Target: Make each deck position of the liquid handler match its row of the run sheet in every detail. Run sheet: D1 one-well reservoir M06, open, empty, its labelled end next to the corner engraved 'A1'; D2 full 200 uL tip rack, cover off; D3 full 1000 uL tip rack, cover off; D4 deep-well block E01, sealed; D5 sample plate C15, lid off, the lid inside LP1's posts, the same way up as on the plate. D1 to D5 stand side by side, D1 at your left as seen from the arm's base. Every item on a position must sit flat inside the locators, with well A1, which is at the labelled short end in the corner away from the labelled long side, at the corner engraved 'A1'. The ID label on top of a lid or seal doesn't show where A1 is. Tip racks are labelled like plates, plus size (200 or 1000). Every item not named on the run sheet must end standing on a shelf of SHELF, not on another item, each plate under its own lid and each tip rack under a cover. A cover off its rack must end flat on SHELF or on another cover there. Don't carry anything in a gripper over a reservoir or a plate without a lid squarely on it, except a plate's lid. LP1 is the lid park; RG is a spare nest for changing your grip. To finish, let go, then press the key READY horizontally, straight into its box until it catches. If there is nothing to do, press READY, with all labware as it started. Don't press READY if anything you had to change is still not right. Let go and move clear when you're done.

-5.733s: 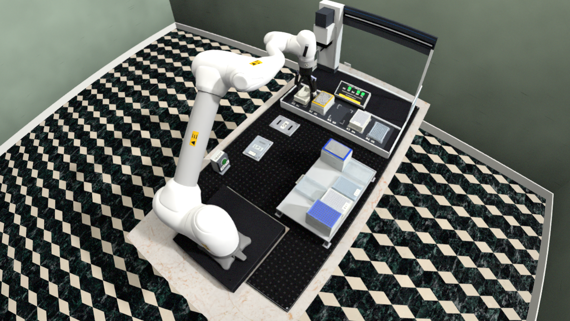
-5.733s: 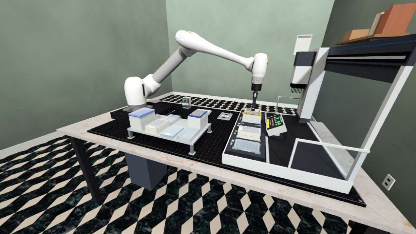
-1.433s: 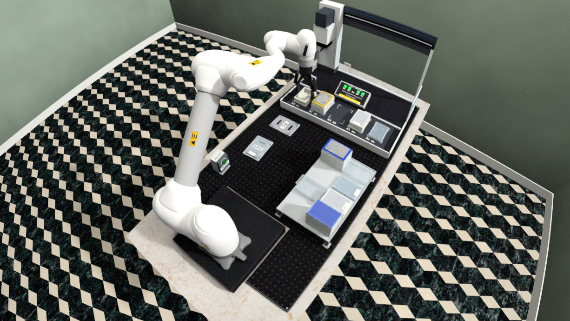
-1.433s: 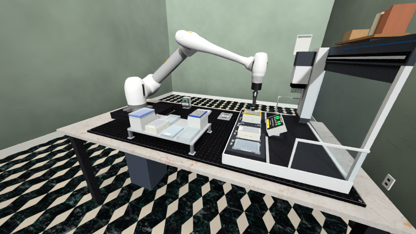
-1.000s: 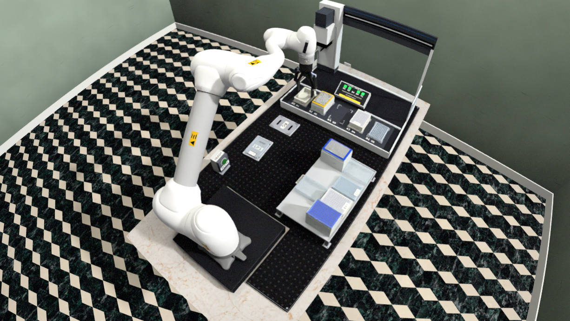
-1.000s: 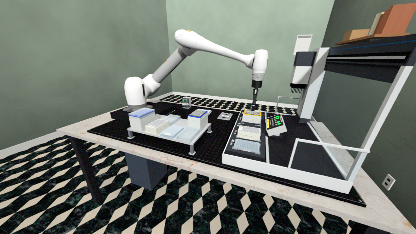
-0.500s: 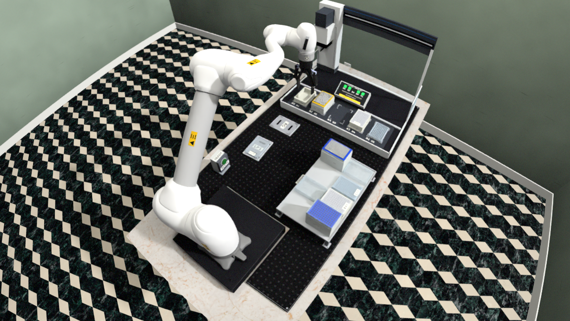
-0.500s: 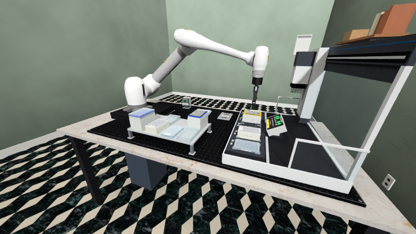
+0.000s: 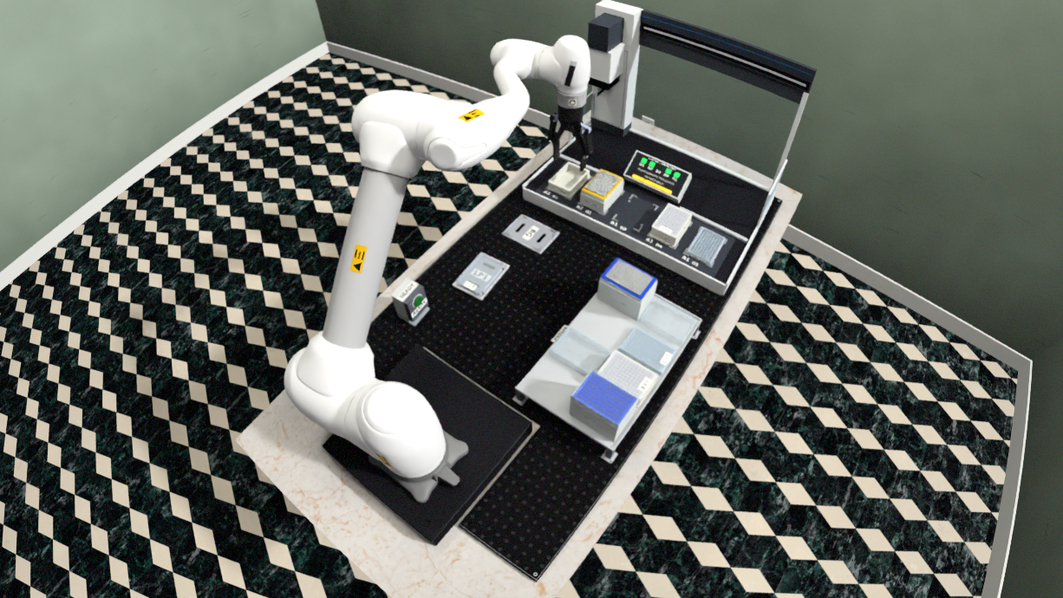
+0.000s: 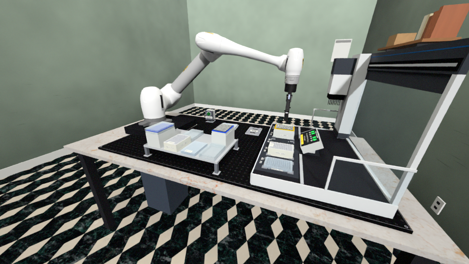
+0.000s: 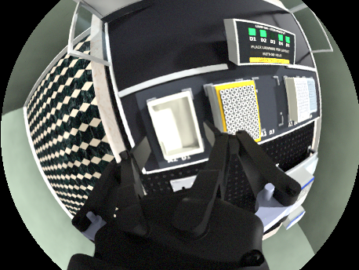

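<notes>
My gripper point(image 9: 570, 146) hangs open and empty above the left end of the liquid handler deck, over the white one-well reservoir point(image 9: 567, 178) at D1. In the wrist view the reservoir point(image 11: 173, 125) looks empty and lies between and beyond my fingers. A yellow-rimmed tip rack point(image 9: 602, 189) with no cover stands at D2 and also shows in the wrist view point(image 11: 238, 107). D3 point(image 9: 632, 211) holds nothing. A white deep-well block point(image 9: 671, 224) sits at D4 and a clear plate point(image 9: 705, 244) at D5.
The SHELF point(image 9: 609, 348) holds a blue-rimmed tip rack point(image 9: 627, 286), a blue-covered rack point(image 9: 603, 397), a white block point(image 9: 626, 371), a plate point(image 9: 647, 348) and clear covers. The RG nest point(image 9: 526, 230), LP1 point(image 9: 481, 275) and the READY key point(image 9: 414, 302) lie near the arm. The handler's pipette head and gantry post point(image 9: 617, 67) stand close behind my wrist.
</notes>
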`<state>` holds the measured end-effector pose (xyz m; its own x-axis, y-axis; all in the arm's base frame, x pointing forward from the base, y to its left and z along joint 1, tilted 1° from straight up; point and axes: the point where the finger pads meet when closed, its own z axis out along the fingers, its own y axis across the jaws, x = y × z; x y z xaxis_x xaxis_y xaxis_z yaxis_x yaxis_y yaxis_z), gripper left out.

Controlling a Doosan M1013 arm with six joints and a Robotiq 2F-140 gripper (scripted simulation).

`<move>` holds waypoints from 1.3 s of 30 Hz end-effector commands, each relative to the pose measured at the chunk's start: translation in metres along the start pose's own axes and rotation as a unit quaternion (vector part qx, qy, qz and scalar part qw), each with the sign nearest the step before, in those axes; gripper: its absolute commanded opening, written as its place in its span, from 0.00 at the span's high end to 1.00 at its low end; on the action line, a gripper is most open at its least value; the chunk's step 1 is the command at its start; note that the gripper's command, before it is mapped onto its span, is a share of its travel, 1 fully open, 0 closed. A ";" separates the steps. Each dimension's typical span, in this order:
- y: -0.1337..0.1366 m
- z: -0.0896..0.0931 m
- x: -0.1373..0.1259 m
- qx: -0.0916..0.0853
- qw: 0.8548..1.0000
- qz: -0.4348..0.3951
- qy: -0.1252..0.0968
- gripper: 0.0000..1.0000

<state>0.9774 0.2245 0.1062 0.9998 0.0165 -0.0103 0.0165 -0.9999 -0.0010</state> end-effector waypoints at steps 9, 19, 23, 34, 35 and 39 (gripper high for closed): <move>0.000 -0.020 0.000 0.000 1.000 0.000 0.001 0.34; 0.000 -0.033 0.000 0.000 1.000 0.000 0.001 0.34; 0.000 -0.040 0.000 0.000 1.000 0.000 0.001 0.34; 0.000 -0.055 0.000 0.000 1.000 0.000 0.001 0.34; 0.000 -0.056 0.000 0.000 1.000 0.000 0.001 0.34; 0.000 -0.063 0.000 0.000 1.000 0.000 0.001 0.34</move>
<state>0.9782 0.2245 0.1642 0.9998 0.0164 -0.0100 0.0164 -0.9999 -0.0012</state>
